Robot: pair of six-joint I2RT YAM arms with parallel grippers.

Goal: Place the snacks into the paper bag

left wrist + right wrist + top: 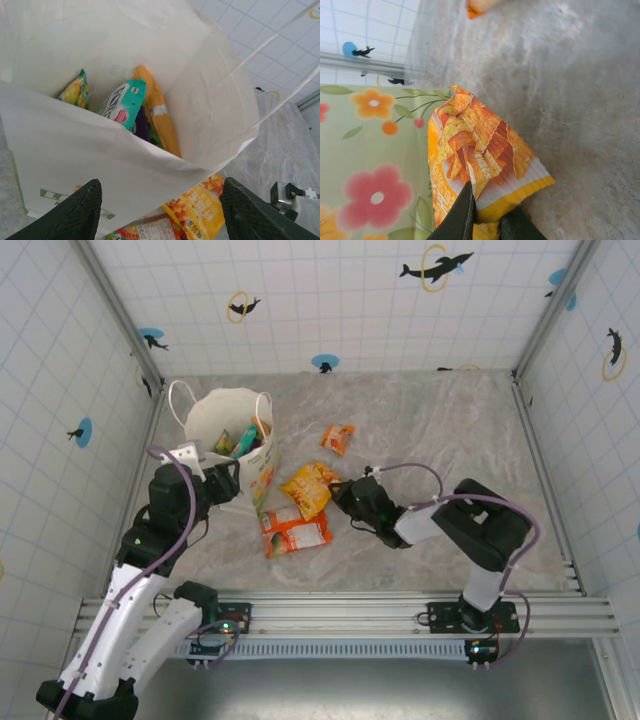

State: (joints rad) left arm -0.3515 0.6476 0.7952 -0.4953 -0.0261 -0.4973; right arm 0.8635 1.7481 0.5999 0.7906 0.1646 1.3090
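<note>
The white paper bag (228, 418) stands open at the back left, with several packets inside: a teal one (124, 102), an orange one (160, 117) and a yellow-green one (74, 90). My left gripper (222, 480) is open at the bag's near wall (100, 165), fingers (75, 210) wide apart. My right gripper (347, 495) is shut on the edge of a yellow-orange snack packet (480, 150) (309, 486) lying right of the bag. A red-orange packet (294, 530) lies in front of it. Another small orange packet (338, 438) lies farther back.
The bag's floral green side (365, 165) is close beside the held packet. String handles (270, 45) arch over the bag's mouth. Tiled walls enclose the grey table (440, 430), with free room on the right half.
</note>
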